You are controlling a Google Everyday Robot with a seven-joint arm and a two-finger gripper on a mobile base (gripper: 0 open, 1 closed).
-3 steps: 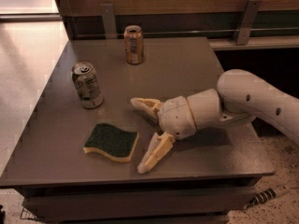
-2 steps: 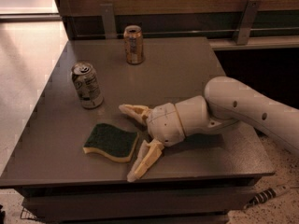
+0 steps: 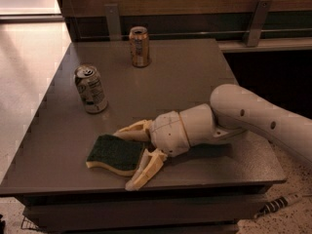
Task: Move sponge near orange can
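The sponge (image 3: 114,154), dark green on top with a yellow foam base, lies flat near the table's front edge. The orange can (image 3: 139,46) stands upright at the far middle of the table, well away from the sponge. My gripper (image 3: 131,155) reaches in from the right, low over the table. It is open, with one finger (image 3: 131,129) behind the sponge's right end and the other finger (image 3: 145,170) in front of it. The jaws straddle the sponge's right end and are closing on it.
A white-grey can (image 3: 90,88) with dark print stands upright at the left, behind the sponge. The grey table (image 3: 195,72) drops off at the front and left edges. A wooden wall with metal brackets (image 3: 113,21) runs behind the table.
My gripper has moved left toward the sponge, so its open fingers now straddle the sponge's right end. The sponge has shifted slightly toward the front edge, and both cans have not moved.
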